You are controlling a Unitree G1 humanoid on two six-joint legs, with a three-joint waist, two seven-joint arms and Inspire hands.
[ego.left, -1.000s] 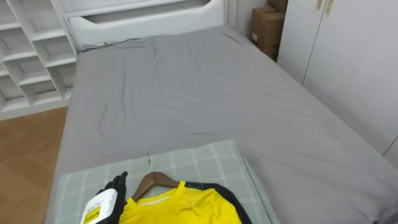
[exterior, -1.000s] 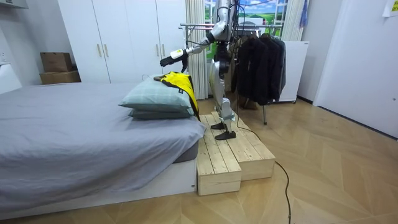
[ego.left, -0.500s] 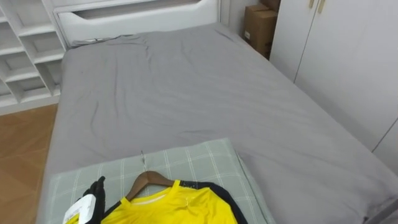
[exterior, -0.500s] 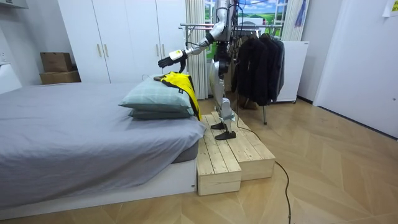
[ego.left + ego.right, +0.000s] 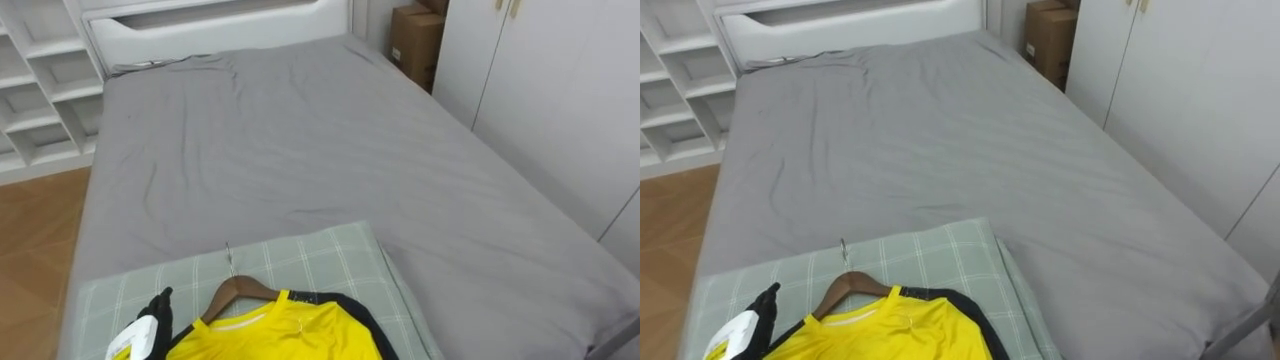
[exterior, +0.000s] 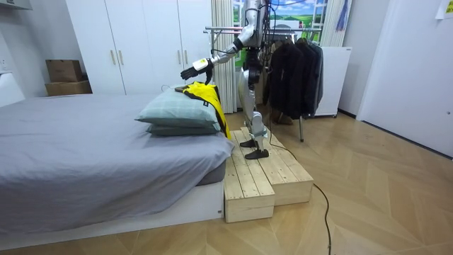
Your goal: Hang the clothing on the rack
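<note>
1. Bed [image 5: 300, 150]: grey sheet. It extends ahead of my left hand [image 5: 150, 320] and to its right, away to the white headboard. In the room view I stand on a wooden platform [image 6: 265, 180] at the foot of the bed, facing it. My left arm is stretched out over the near end. A clothes rack [image 6: 297, 67] with dark garments stands behind me.

2. Pillow [image 5: 320, 260]: green check, lying on the bed directly below my left hand. The room view shows it stacked on a second pillow.

3. Yellow shirt [image 5: 290, 335]: spread flat on the pillow, just to the right of my left hand, with a dark trim along its far right edge. Its left shoulder lies beside the hand. The eye views do not show whether the two touch. In the room view the hand sits a little above the shirt.

4. Left hand: fingers [image 5: 160, 302] are loosely extended and apart, pointing away from me toward the headboard. Nothing is gripped in it.

5. Wooden hanger [image 5: 240, 292]: inside the shirt collar, to the right of my fingertips and slightly ahead of them. It is near the hand but clear of it.

6. Metal hook [image 5: 229, 258]: rises from the top of the hanger and lies on the pillow, ahead of the hand and to its right.
</note>
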